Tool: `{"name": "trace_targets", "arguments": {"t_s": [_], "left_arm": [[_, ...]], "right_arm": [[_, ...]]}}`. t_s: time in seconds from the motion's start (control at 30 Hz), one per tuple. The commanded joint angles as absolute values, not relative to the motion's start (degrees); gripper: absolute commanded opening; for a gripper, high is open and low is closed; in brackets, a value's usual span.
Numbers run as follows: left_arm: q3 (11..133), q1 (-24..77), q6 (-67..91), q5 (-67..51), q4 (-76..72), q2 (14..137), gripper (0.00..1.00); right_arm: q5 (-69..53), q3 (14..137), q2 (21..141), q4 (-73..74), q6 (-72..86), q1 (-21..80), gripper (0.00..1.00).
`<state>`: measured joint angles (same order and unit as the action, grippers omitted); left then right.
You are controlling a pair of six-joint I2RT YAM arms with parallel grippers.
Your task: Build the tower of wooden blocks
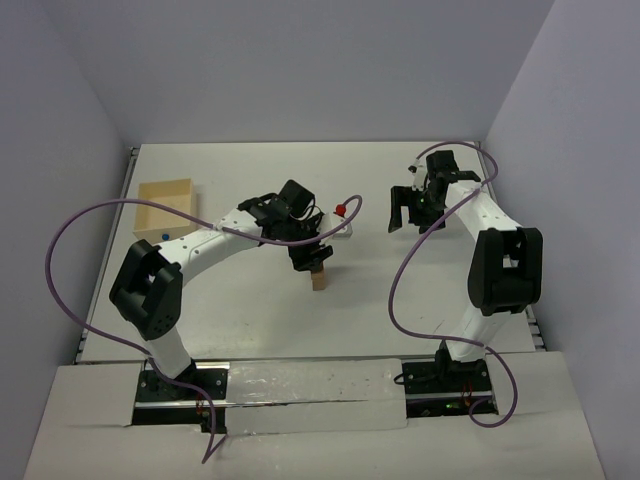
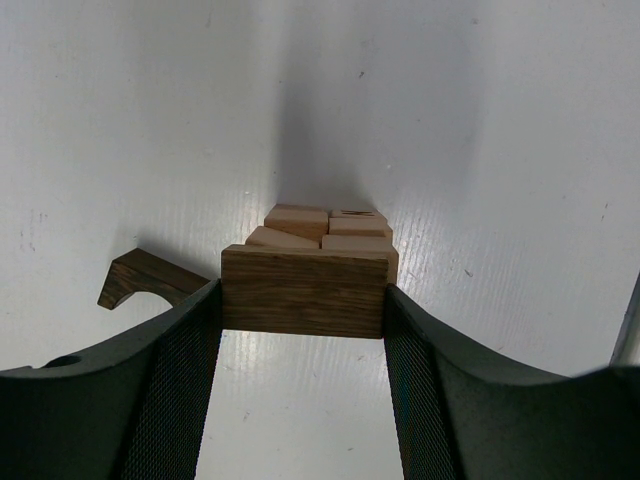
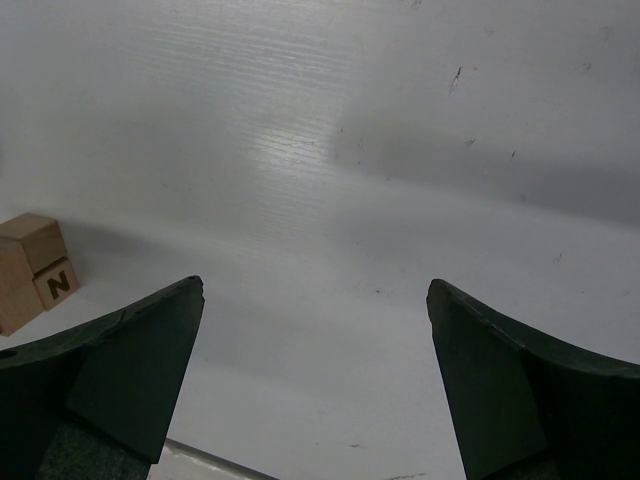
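Observation:
My left gripper (image 2: 303,300) is shut on a dark brown wood block (image 2: 303,292), its mesh pads pressed to the block's two ends. Just beyond this block sits a cluster of pale tan blocks (image 2: 322,228); whether the dark block rests on them I cannot tell. A dark brown arch piece (image 2: 140,280) lies on the table to the left. From above, the left gripper (image 1: 308,255) hangs over the small tan stack (image 1: 320,276) at mid-table. My right gripper (image 1: 403,215) stands open and empty at the back right, and its view shows tan blocks (image 3: 35,270) at the left edge, one marked N.
A shallow pale wooden tray (image 1: 168,205) stands at the back left. A small white part with a red knob (image 1: 341,210) is fixed to the left arm's wrist. Purple cables loop from both arms. Walls close off the table at the back and sides.

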<state>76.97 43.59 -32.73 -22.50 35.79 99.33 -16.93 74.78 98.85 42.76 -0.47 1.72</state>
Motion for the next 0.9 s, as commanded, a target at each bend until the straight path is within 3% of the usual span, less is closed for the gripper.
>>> {"name": "trace_targets", "arguments": {"t_s": [0.0,0.2,0.33,0.43,0.87], "left_arm": [[79.10,44.12,-33.49,-22.94,34.63,99.67,0.54],[79.01,44.12,-33.66,-22.94,34.63,99.11,0.75],[79.46,44.12,-33.85,-23.03,35.08,98.25,0.84],[80.44,44.12,-34.12,-23.14,36.15,97.41,0.99],[82.68,38.65,-27.97,-25.53,36.72,84.25,0.99]], "right_arm": [[-16.26,76.64,99.49,41.75,-0.09,1.32,1.00],[-16.35,76.64,99.49,41.75,-0.09,1.32,1.00],[-16.43,76.64,99.50,41.74,-0.09,1.32,1.00],[-16.52,76.73,99.58,41.68,-0.09,1.32,1.00],[-18.07,76.63,98.94,41.71,-0.94,1.32,1.00]]}}
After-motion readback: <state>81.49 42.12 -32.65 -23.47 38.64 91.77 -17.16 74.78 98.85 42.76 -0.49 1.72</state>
